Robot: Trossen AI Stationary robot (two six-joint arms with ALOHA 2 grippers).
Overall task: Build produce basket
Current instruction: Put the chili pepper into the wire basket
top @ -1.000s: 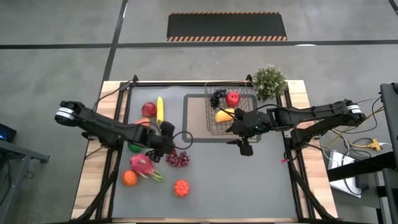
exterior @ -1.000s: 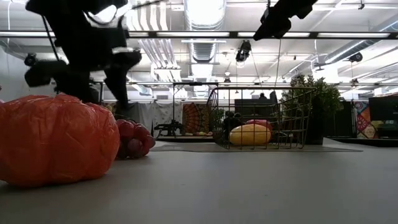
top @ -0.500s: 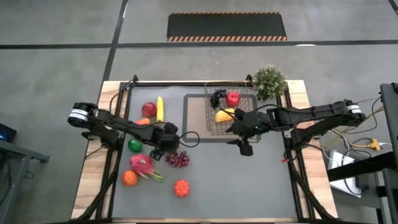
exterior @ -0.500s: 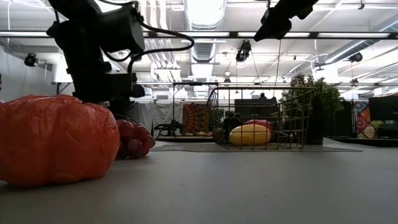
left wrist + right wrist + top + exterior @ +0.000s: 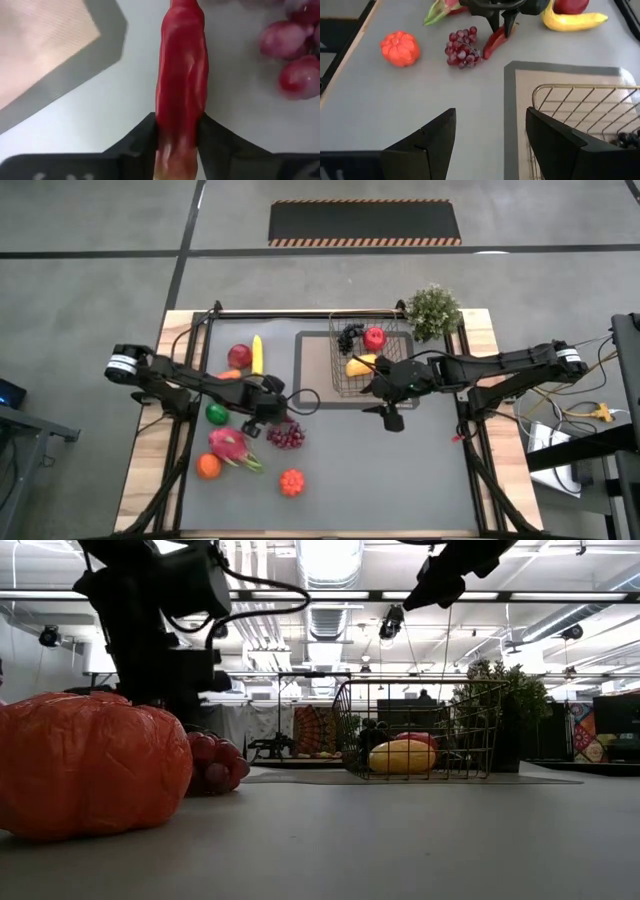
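- In the last second, the left gripper (image 5: 501, 25) dropped onto a red pepper (image 5: 180, 75) lying just beside the red grapes (image 5: 462, 50).
- Its fingers are now clamped on the pepper's sides, roughly at the stem end. I'd call that pickup basically done, with the carry to the basket (image 5: 420, 683) next.
- The right arm hasn't budged. The right gripper (image 5: 491, 115) hangs by the near edge of the basket with its fingers partly open and nothing in them.
- The basket sits on the mat (image 5: 315, 370) at the back right, with a red apple (image 5: 374, 337), dark grapes (image 5: 348, 335) and a mango (image 5: 360, 365) already in it.
- Plenty is still out on the table: another apple (image 5: 239, 356), the banana (image 5: 257, 355), a green one (image 5: 217, 414), the dragon fruit (image 5: 228, 445), an orange (image 5: 208, 466) and a ribbed orange-red piece (image 5: 291, 481). So I'd guess we're under halfway.
- Hard to see:
  - From overhead, the gripper covers the pepper almost completely.
  - The table-level camera is partly blocked by the ribbed piece.
  - I can't tell whether the pepper's tip is still on the table or already off it.
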